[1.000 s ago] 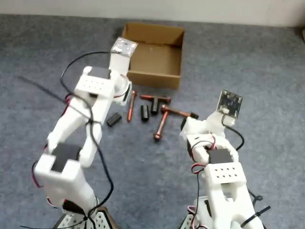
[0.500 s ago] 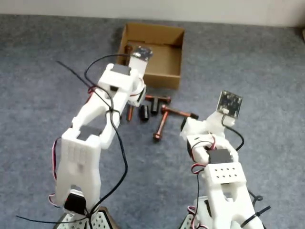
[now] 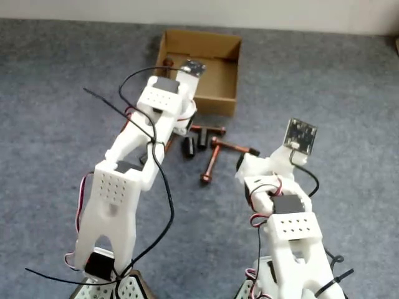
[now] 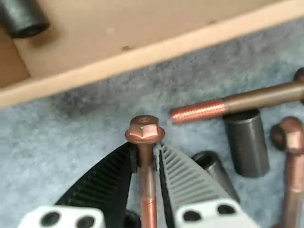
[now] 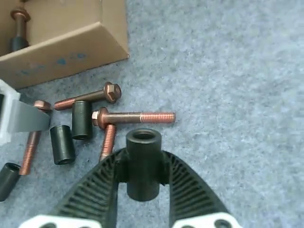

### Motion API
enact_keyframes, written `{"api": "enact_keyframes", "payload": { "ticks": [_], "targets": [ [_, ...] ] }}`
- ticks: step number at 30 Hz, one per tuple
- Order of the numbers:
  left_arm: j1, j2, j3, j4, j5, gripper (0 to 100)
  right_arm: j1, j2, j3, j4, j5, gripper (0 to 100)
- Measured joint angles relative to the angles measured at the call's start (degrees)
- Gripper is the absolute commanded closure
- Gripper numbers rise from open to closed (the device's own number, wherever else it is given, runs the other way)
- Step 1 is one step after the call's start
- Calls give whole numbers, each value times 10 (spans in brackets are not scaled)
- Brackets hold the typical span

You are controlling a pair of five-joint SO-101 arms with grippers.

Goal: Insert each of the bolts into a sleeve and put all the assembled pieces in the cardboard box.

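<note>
Pairing step in hand: left gripper [image 4: 147,149] clamped on the shank of a bolt [image 4: 145,130], just outside the cardboard box [image 4: 142,52]; right gripper [image 5: 143,159] pinching a sleeve [image 5: 142,178], bore outward, near loose bolts [image 5: 133,117]. Next, probably: bringing both together, aligning threaded tip with bore

L claw [image 4: 147,149] grips bolt [image 4: 145,131] nr box [image 4: 142,51].

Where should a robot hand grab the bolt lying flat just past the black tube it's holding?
Best on the smooth middle of the bolt, coming straight down from above and pinching across it. It lies flat on the carpet, the shank is thin and round, and this probably leaves the threaded tip free for the held sleeve.
</note>
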Motion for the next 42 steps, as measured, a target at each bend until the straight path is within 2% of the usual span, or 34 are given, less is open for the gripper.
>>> {"api": "enact_keyframes", "payload": {
  "ticks": [9, 15, 23, 30, 36, 42],
  "targets": [
    [-6, -33, -102, 112, 0, 995, 0, 0, 0, 0, 0, 993],
    [-5, -147, -134, 167, 0, 995, -1, 0, 2, 0, 0, 993],
    [-4, -327, -127, 208, 0, 995, -42, 0, 2, 9, 12, 993],
    [20, -527, 13, 208, 0, 995, -49, 0, 2, 9, 16, 993],
    [47, -724, 162, 207, 0, 995, -87, 0, 2, 44, 16, 993],
    [44, -913, 324, 151, 1, 995, -101, 0, 2, 50, 16, 993]
  ]
}}
